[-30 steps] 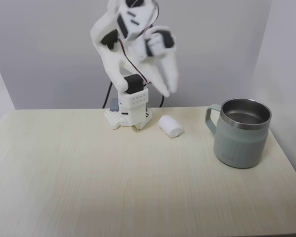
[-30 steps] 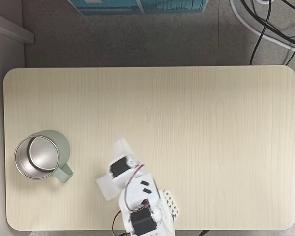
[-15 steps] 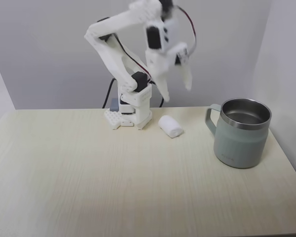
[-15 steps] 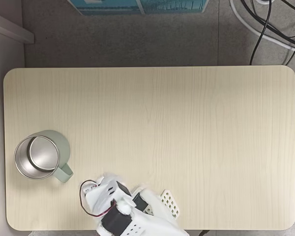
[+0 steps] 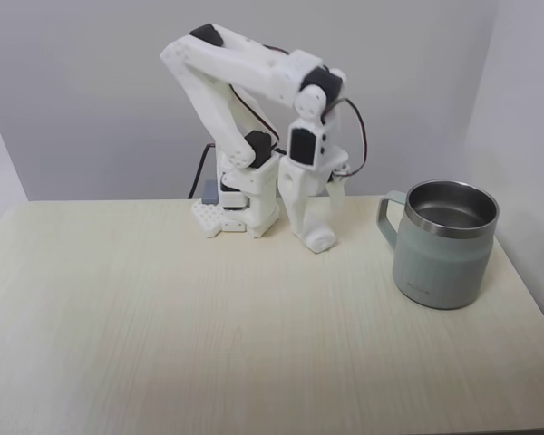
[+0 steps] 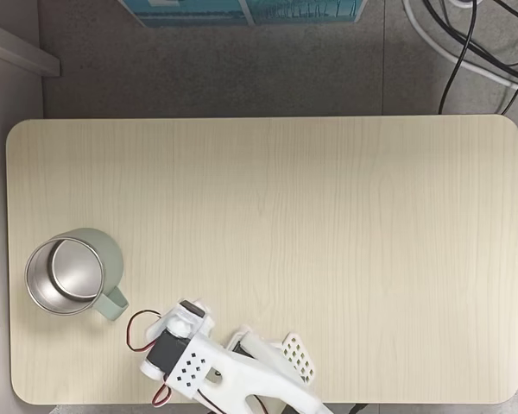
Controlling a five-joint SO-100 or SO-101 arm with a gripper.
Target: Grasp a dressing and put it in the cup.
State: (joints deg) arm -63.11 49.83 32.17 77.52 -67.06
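- Gripper [image 5: 315, 228] at frame centre, fingers spread astride the dressing [image 5: 319, 240], not yet clamped.
- Risk: the soft roll may slip sideways on closing.
- Cup [image 5: 446, 243] at right.

- My cup [image 5: 442, 263] is showing a matt sage-green outside and shiny steel inside.
- My counter [image 5: 163, 335] is looking like smooth pale wood grain.
- My dressing [image 5: 319, 239] is looking soft, white.

In the front fixed view, the white plastic claw [image 5: 319, 228] straddles the small white gauze roll [image 5: 320, 240], hiding most of it; contact is unclear. From above, the arm covers the roll entirely.
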